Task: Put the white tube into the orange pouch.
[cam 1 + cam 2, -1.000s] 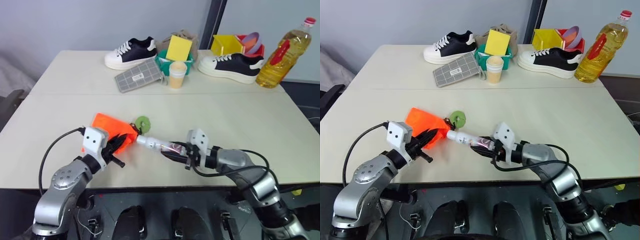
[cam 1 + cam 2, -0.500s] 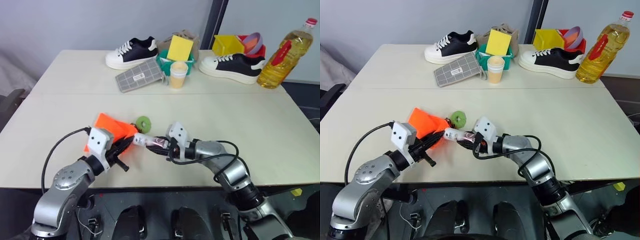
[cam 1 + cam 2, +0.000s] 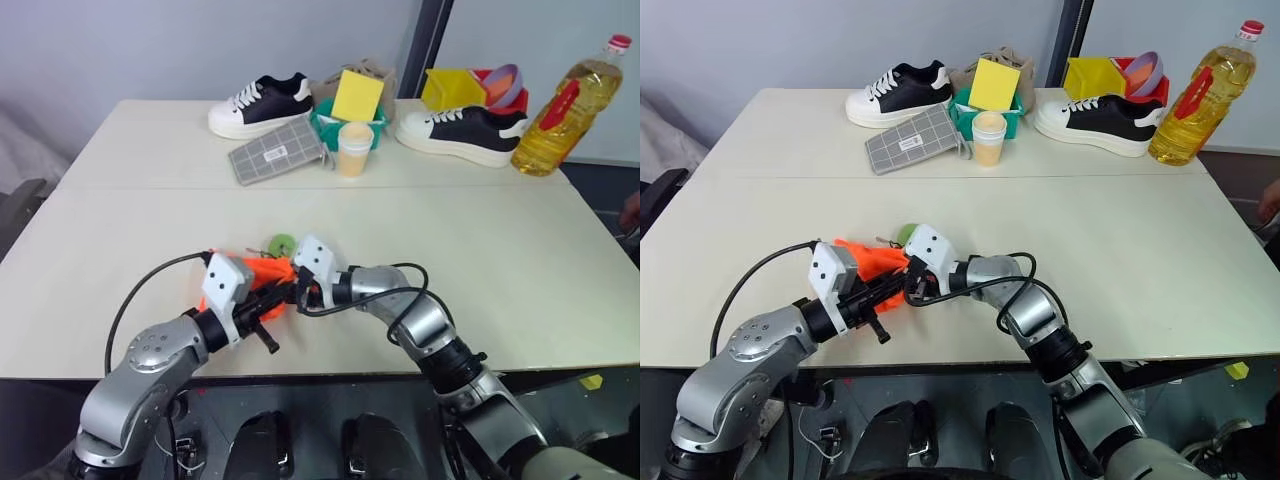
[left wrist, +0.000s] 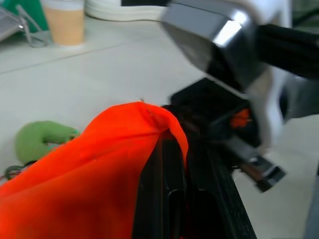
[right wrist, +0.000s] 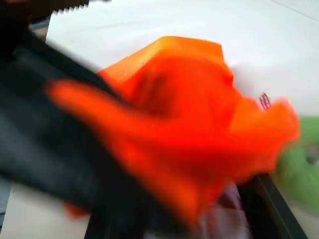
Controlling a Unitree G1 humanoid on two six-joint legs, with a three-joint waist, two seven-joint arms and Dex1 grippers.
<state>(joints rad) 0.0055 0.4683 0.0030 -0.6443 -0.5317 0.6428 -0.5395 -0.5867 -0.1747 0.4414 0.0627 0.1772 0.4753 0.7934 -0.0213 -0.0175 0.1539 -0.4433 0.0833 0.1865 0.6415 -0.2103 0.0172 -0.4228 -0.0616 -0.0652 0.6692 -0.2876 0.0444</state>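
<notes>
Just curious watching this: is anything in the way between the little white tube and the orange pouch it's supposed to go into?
Nothing visible. The left hand pinches the orange pouch by its rim, and the right hand has the white tube right at the opening, its tip already under the fabric.

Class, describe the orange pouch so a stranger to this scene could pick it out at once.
Start at the pale table and go to its near edge, where the two grippers meet. The orange pouch is bunched there, pinched by the left gripper. It is the only bright orange fabric, with a round green tag beside it.
</notes>
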